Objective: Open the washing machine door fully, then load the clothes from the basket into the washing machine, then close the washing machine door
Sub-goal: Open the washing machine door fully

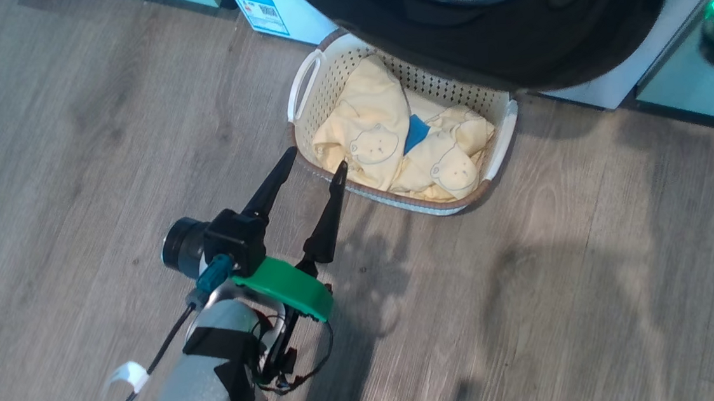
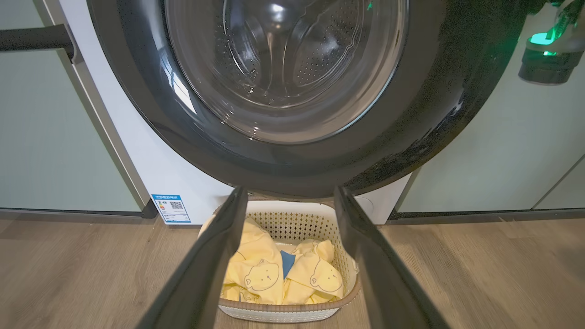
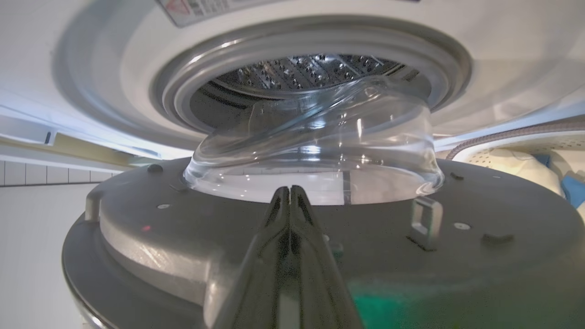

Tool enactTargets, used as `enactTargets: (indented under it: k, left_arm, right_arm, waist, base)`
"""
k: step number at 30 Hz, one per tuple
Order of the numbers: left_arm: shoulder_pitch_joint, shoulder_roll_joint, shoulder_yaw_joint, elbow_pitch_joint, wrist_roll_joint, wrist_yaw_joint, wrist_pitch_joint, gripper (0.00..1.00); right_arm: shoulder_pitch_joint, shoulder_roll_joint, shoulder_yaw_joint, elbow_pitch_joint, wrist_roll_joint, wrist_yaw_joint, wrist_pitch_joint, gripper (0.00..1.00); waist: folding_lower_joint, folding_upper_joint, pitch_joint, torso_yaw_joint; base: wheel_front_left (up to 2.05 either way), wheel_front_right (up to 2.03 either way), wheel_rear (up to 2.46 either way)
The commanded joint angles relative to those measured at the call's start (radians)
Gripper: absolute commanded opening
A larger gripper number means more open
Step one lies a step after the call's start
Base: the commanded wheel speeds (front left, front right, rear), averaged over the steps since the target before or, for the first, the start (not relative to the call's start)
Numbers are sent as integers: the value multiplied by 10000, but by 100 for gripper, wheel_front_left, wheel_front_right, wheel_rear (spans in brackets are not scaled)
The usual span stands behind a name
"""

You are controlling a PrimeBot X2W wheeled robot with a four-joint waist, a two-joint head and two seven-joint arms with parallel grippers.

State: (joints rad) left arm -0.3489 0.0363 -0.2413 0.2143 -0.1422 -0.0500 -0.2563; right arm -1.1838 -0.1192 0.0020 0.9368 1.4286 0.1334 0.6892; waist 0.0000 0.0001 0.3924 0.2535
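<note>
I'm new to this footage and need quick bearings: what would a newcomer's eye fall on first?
The large round glossy black washing machine door, with its bulging clear glass window, stands swung out over the far edge of the cream-white perforated plastic basket on the wood floor. Pale yellow bear-print clothes with a blue scrap lie in that basket. The left hand, its long dark fingers spread open, points at the basket's near corner.
</note>
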Motion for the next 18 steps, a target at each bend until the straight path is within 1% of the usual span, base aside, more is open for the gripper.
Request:
enactTargets:
  k: [1,10,18]
  left_arm:
    - [45,139,380,-240,33,64,-55,100]
    - [482,139,570,-135,131,6,-55,100]
    - [825,139,707,36,282,-79,-55,100]
  right_arm:
    - [37,366,156,-487,99,-27,200,0]
    - [1388,578,418,-1386,521,-27,854,0]
    - [2588,671,799,-2147,1028,-27,1147,0]
  waist:
    - [0,-1,-124,-38]
    - [0,-1,-771,-89]
    - [0,-1,-1379,-76]
  base:
    - [0,0,0]
    - [0,0,0]
    - [0,0,0]
